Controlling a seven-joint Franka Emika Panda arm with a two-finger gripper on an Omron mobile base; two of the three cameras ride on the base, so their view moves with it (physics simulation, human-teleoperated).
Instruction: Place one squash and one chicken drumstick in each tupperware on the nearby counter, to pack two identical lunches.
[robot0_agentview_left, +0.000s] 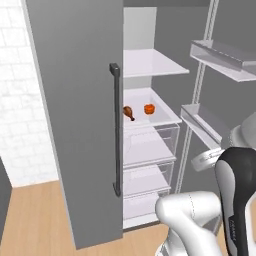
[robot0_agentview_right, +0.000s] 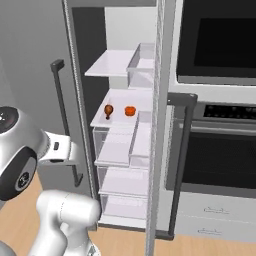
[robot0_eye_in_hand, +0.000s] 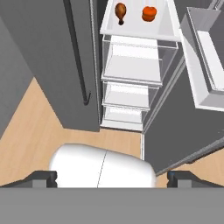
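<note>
I found one drumstick (robot0_agentview_left: 129, 112) and one squash (robot0_agentview_left: 149, 109) unpicked on the fridge shelf (robot0_agentview_left: 165, 117); fingers (robot0_eye_in_hand: 111, 178) released, packing pending.

A flat white fridge shelf (robot0_eye_in_hand: 140, 27), well ahead of the claw, carries a brown tapering chicken drumstick (robot0_eye_in_hand: 120, 12) beside a glossy orange-red squash (robot0_eye_in_hand: 149, 13).

Orange-red squash (robot0_agentview_left: 149, 109), brown drumstick (robot0_agentview_left: 128, 112), white shelf (robot0_agentview_left: 160, 117), grey fridge door (robot0_agentview_left: 75, 125), wooden floor (robot0_agentview_left: 35, 220).
</note>
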